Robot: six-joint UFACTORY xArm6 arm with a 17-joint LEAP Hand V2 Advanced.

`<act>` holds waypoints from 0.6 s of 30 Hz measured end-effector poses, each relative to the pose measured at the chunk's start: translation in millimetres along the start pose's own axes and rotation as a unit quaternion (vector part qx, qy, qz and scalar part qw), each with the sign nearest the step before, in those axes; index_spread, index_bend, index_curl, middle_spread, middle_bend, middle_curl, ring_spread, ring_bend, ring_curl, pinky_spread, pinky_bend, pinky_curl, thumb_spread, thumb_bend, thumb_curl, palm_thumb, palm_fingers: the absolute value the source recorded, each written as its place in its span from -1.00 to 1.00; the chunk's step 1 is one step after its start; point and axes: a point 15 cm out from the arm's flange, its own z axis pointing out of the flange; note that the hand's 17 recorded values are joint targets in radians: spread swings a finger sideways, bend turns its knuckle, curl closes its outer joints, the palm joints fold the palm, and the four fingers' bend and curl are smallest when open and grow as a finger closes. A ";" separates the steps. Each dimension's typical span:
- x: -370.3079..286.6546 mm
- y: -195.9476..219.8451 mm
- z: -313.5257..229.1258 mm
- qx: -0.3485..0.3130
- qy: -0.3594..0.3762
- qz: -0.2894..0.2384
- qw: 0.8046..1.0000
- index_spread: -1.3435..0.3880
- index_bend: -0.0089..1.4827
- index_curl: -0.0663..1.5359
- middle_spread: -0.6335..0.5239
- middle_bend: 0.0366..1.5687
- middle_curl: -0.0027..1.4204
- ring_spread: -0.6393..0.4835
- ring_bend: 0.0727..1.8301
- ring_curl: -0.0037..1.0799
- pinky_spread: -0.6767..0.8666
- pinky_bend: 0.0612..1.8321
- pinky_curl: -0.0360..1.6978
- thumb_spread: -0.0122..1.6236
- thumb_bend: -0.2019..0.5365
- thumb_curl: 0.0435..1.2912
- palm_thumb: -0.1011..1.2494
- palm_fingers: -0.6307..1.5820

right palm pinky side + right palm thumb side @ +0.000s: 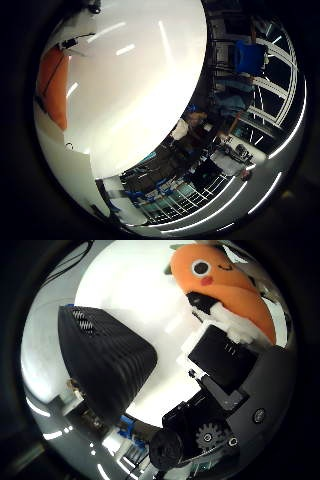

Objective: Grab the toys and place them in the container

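Hand (220,390) parts fill the lower right of the thumb-side view: black and white finger segments and a gear. Fingers reach up to the orange plush toy (225,285) at upper right; white segments overlap its lower edge, but whether they pinch it or only touch cannot be told. Toy has a face and lies on the white table (130,290), long axis running from upper centre down toward the right edge, close to the palm. Black ribbed container (105,365) sits at left centre, apart from the toy. Little-finger view shows the tabletop and an orange patch at left, likely the same toy. Container visible in the thumb-side view.
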 end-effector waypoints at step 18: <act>-13.9 128.0 -186.7 0.147 0.004 -0.050 0.988 0.21 0.29 0.21 -0.23 0.61 0.18 -0.25 0.49 0.24 -0.44 0.40 -0.16 -0.14 -0.50 0.24 0.64 0.55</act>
